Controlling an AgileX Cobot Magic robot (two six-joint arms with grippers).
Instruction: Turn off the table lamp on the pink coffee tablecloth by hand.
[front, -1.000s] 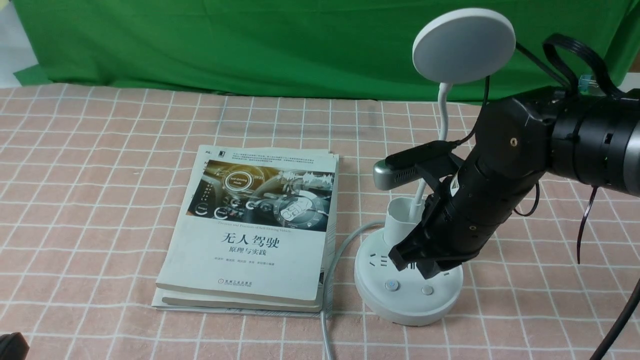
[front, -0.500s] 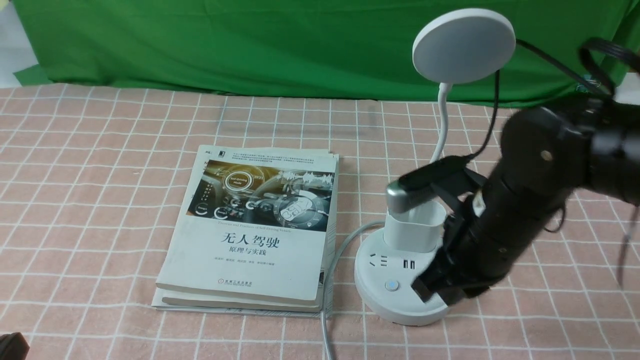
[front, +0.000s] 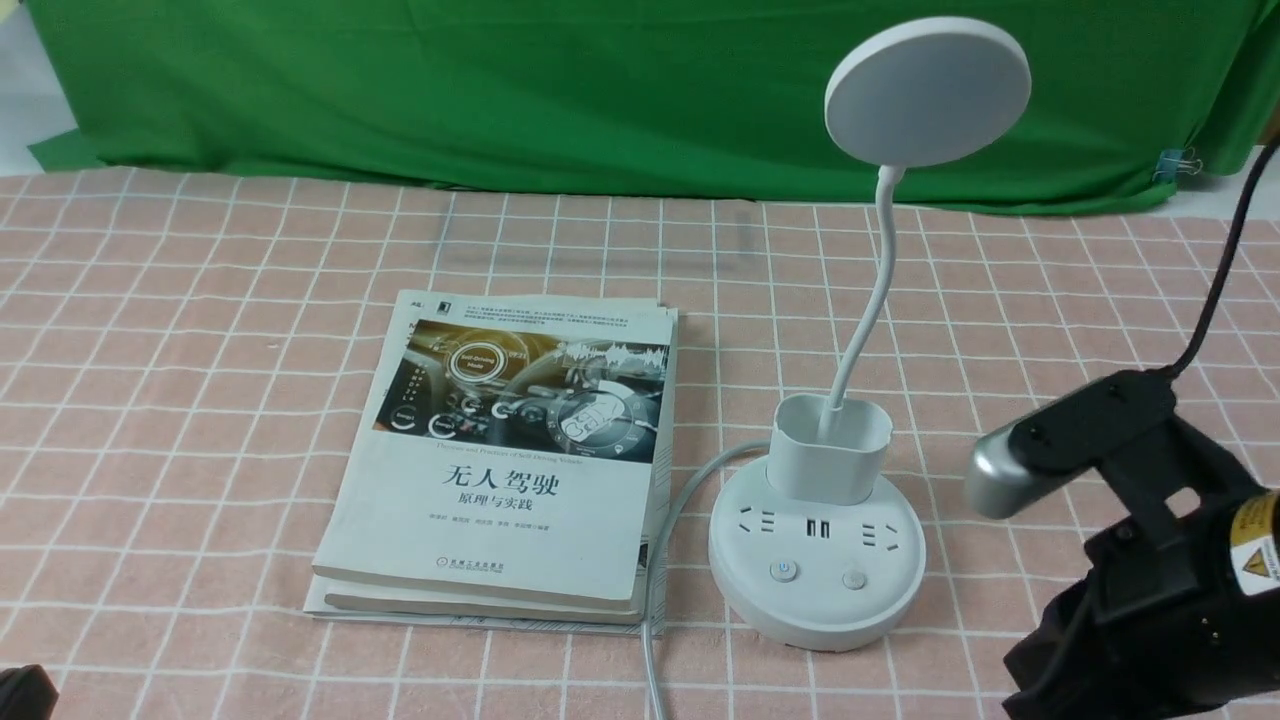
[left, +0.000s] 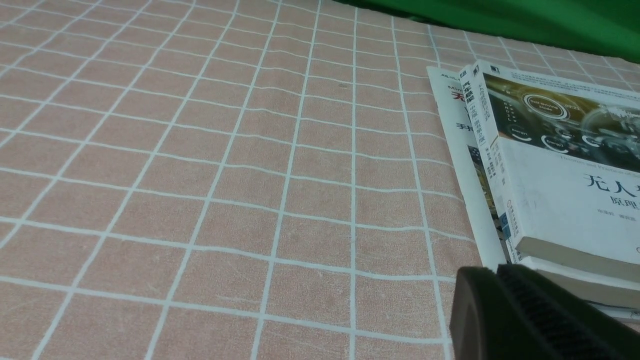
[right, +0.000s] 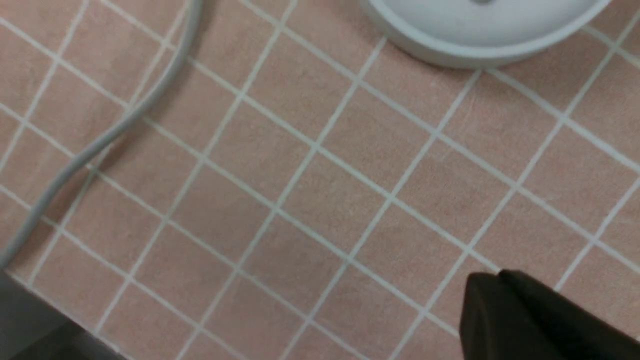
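Looking at this one, the table lamp (front: 830, 455) stands upright on the pink coffee tablecloth (front: 200, 400), right of centre. It's just beside a stack of books (front: 520, 470), and its cord (front: 652, 665) runs toward the near edge between them. The right gripper (right: 520, 320) sits low at the near right, well apart from the round base (front: 815, 600). Only a dark sliver of finger shows, so I can't tell if the jaws are apart or together. Same story for the left gripper (left: 525, 315), which hangs over bare cloth near the books' corner. Can't tell if the lamp's lit either, even though the head faces down toward me. My worry is the two buttons (front: 785, 571) sit close together, so a sloppy poke could hit the wrong one, or a second press could toggle it back on. Any sideways swing could also bump the camera bar (front: 1010, 465) into the thin neck (front: 868, 300) and tip the whole thing.
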